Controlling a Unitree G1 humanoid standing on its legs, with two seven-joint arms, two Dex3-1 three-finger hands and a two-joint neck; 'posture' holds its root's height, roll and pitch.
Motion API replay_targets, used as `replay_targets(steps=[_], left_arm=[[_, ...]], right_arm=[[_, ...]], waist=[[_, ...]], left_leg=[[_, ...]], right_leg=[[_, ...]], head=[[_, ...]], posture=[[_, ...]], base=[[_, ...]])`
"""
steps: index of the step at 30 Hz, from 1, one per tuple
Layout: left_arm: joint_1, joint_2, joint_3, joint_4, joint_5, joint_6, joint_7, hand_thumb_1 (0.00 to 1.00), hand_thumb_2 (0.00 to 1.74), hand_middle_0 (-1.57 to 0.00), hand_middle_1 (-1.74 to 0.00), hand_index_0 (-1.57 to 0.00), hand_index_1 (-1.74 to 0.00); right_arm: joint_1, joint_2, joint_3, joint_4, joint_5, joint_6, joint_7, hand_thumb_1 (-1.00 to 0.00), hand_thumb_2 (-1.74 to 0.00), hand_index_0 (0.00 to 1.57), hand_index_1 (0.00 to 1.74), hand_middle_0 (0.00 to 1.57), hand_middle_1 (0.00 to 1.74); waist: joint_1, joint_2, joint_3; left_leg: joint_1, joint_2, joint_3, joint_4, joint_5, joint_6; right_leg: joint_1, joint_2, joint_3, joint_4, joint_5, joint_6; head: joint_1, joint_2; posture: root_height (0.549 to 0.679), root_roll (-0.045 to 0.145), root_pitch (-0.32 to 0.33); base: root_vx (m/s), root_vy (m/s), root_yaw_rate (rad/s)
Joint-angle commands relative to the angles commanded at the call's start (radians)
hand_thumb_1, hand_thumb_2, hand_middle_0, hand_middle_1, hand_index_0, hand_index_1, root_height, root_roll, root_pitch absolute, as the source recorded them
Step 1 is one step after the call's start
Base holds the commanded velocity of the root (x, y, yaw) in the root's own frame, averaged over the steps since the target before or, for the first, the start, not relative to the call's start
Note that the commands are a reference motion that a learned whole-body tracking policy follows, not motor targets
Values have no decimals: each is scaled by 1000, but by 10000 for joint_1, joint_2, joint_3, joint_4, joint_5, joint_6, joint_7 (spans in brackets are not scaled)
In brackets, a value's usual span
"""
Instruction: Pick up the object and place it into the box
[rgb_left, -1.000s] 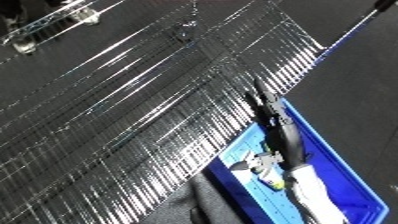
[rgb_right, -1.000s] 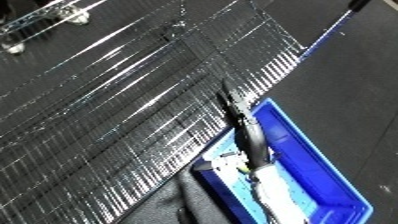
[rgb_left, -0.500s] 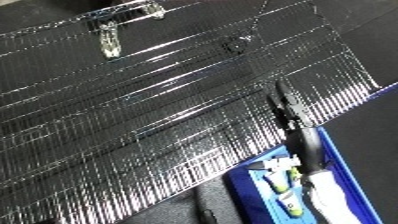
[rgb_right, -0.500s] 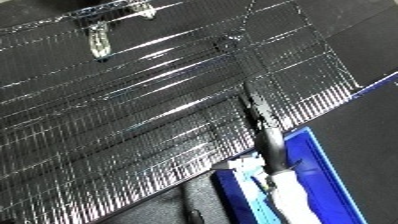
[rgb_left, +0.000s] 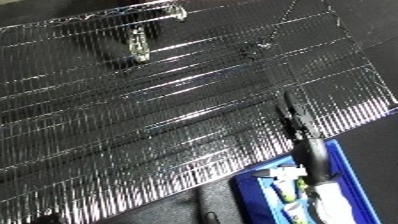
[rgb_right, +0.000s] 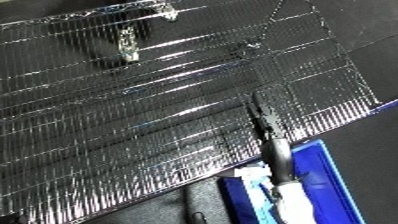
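Blue bin (rgb_left: 348, 165) at lower right, white objects (rgb_left: 322, 197) inside, wire-grid table (rgb_left: 178, 115)

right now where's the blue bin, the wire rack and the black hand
blue bin (rgb_left: 342, 165): left eye view, right rim
wire rack (rgb_left: 133, 115): left eye view, middle of the mesh
black hand (rgb_right: 266, 120): right eye view, on a finger

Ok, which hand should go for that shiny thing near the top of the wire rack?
Probably the right hand: it is over the wire rack, by the blue bin. The shiny object lies up-left of it; the left hand only just shows at the bottom left edge.
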Motion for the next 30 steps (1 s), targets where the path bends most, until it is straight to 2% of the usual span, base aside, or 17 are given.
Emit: replay_targets(steps=[12,23,30], left_arm=[[129,23,103,-119,28,79,-99,1000,1740,-1570,-1740,-1570,-1740],[187,23,119,-168,1,109,-82,1000,1740,-1570,-1740,-1570,-1740],[173,17,105,-149,2,145,-64,1000,1740,-1570,-1740,-1570,-1740]], right_arm=[[113,48,23,42,42,-37,-190,0,0,0,0,0,0],[168,91,199,140,-39,46,5,0,0,0,0,0,0],[105,79,345,291,-48,166,162,0,0,0,0,0,0]], waist=[[-5,-49,2],[-9,-33,26],[37,-25,59]], left_leg=[[-55,36,14,117,-31,-17],[-92,27,15,192,-59,-23],[-171,11,7,256,-75,-39]], right_leg=[[-43,-9,-8,114,-47,23],[-68,-19,-7,180,-85,24],[-125,-62,-27,231,-86,48]], head=[[-101,-105],[-203,-300],[-247,-395]], posture=[[662,34,-87],[661,36,-87],[661,37,-85]], base=[[10,-9,-9],[16,2,-11],[12,3,10]])
